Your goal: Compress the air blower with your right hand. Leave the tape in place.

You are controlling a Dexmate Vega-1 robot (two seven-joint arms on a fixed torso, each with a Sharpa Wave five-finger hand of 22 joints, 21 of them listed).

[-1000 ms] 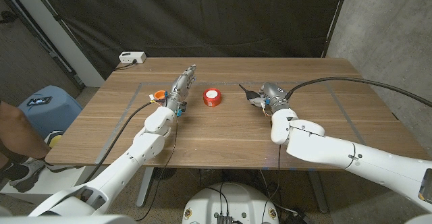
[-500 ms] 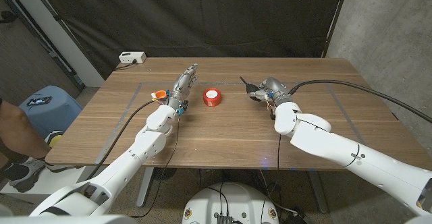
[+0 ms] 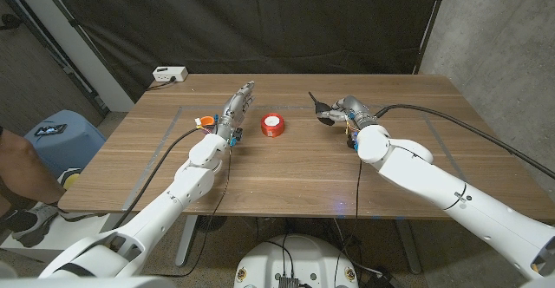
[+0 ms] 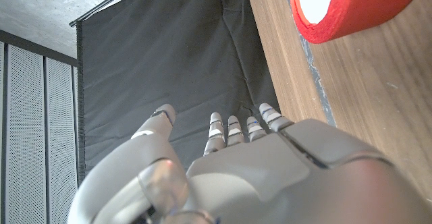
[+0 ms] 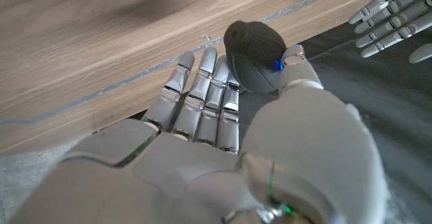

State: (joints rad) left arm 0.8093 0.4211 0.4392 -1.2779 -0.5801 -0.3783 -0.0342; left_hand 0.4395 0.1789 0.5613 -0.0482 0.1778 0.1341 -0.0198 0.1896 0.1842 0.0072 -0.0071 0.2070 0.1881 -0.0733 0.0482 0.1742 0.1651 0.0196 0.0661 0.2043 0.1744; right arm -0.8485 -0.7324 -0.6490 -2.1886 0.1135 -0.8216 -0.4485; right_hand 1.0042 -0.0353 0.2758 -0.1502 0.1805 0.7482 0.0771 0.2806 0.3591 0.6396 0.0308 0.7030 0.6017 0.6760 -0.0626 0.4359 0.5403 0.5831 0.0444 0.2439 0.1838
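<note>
The black air blower (image 3: 323, 112) sits in my right hand (image 3: 351, 114) at the table's middle right, its nozzle pointing toward the far left. In the right wrist view the black bulb (image 5: 251, 57) lies between the thumb and the fingers (image 5: 202, 89), which grip it. The red tape roll (image 3: 273, 125) lies on the table between both hands, apart from each; its rim also shows in the left wrist view (image 4: 351, 8). My left hand (image 3: 235, 109) stands left of the tape with straight, spread fingers (image 4: 233, 129) and holds nothing.
A small orange object (image 3: 204, 121) lies just left of my left hand. A white power strip (image 3: 169, 75) sits at the table's far left corner. A blue stool (image 3: 54, 137) and a person's leg (image 3: 19, 173) are off the table's left side.
My right hand has carried the blower away from me toward the far side of the table. The left hand and the tape have stayed put.
</note>
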